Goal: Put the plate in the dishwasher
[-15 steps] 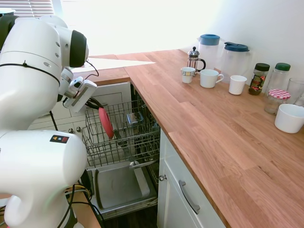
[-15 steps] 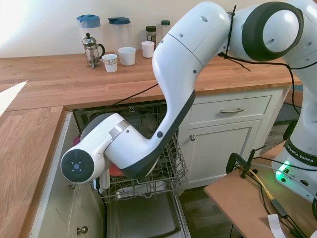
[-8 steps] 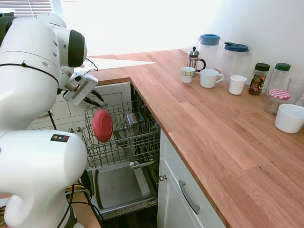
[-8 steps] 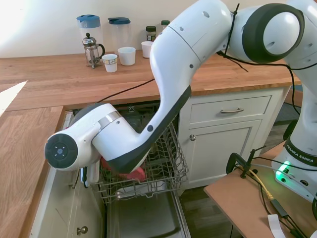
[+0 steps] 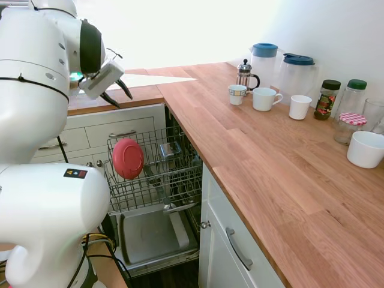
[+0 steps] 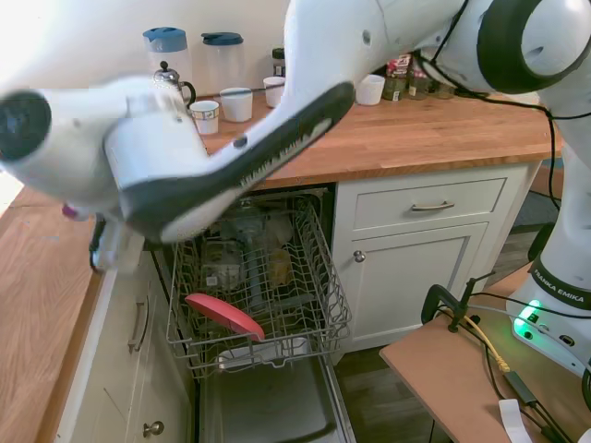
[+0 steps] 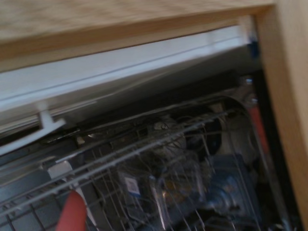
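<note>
In the dishwasher (image 5: 157, 180) rack, the plate (image 5: 128, 159) leans tilted.

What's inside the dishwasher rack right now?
The plate leans in the rack, released. Behind it sit blurred items I cannot identify. The wires and the plate hide the rack's floor.

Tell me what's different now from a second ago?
The gripper let go of the plate and rose well clear of the dishwasher's rack, its jaws now open and empty above the counter edge. The plate, held upright before, now leans tilted in the rack. The mugs and jars on the counter stayed put.
</note>
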### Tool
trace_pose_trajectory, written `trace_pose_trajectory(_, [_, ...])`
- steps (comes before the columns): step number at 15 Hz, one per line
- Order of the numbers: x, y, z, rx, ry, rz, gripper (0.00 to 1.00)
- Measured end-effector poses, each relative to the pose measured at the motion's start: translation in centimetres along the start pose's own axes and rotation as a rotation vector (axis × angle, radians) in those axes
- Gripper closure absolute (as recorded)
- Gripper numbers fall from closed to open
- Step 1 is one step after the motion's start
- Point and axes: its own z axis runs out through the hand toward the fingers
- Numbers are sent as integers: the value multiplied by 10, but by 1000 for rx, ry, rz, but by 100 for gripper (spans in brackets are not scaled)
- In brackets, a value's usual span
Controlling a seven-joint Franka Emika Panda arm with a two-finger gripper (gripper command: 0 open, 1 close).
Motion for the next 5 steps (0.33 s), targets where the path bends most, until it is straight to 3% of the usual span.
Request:
trace_pose_trajectory(2, [60,44,-26,5,-84,114,0])
trace_pose_trajectory(5, [153,130,-56,68,-200,276,0])
